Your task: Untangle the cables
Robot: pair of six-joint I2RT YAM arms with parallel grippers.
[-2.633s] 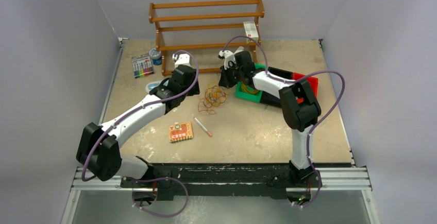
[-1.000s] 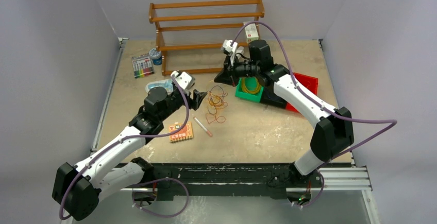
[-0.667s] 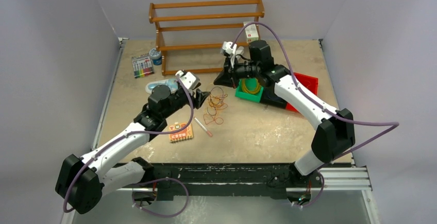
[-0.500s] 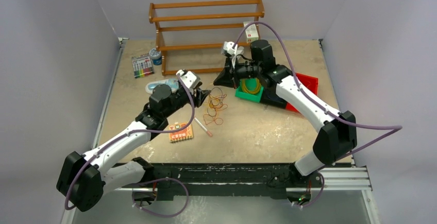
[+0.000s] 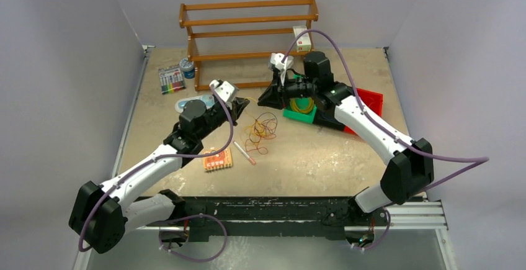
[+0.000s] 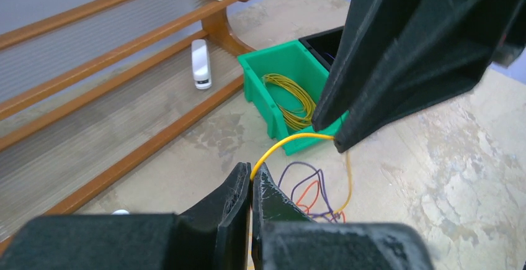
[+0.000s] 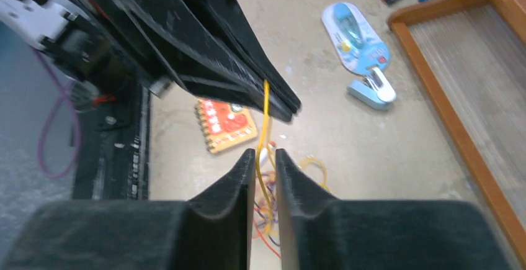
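Cables (image 5: 260, 130): a loose tangle of yellow, orange-red and dark strands lying on the table, below and just beyond my two sets of fingertips. One yellow strand (image 6: 290, 138) is raised out of it.
Left gripper (image 6: 251, 177): fully closed, pinching the yellow strand at my very tips. From there the strand rises in an arc.
Loops under the arc: dark and orange-red, lying on the table just past my left fingertips.
Right gripper (image 7: 265, 156): tip to tip with my left one, a little ahead of it. Its jaws stand a narrow crack apart, and the yellow strand runs through a gap wider than itself. Whether either pad touches it I cannot tell.
Orange card (image 7: 226, 124): flat on the table beyond my right fingers.
Green bin (image 6: 259, 93): farther ahead of my left gripper, with a coil of yellow wire (image 6: 293, 99) inside.
Wooden rack (image 6: 118, 53): beyond the bin, to the left of my left fingers. A small white object (image 6: 200, 64) sits on its low shelf.
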